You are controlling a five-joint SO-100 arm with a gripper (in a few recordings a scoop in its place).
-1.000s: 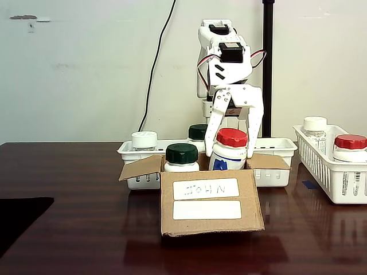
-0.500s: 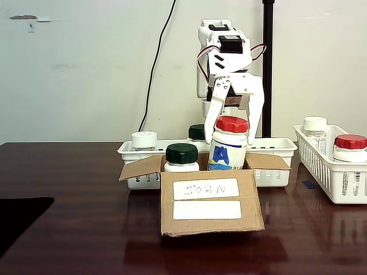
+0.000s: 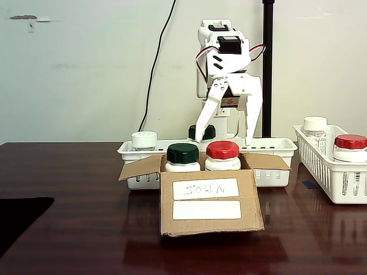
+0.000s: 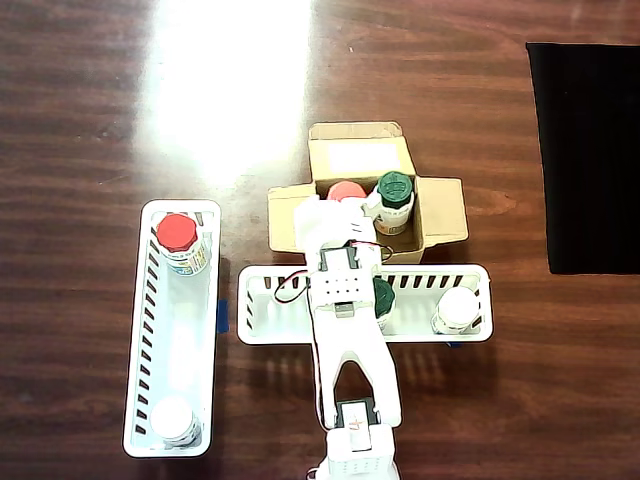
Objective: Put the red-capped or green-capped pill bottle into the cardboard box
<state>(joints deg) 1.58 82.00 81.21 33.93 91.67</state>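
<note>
Pill bottle (image 3: 222,156) with the red cap stands upright inside the cardboard box (image 3: 207,203), just beside a green-capped bottle (image 3: 183,158) already there. I judge the placing done. My jaws (image 3: 224,138) hang spread above it, empty, touching nothing. What seems left is to lift clear. Other bottles sit in the white baskets (image 3: 274,150) on the table (image 3: 69,189).

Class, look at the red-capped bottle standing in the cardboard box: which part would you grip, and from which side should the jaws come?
Grip the red-capped bottle by its ribbed cap, coming straight down from above. It stands upright with only cap and shoulder above the cardboard box front, and the green-capped bottle sits close beside it, so side access looks blocked.
</note>
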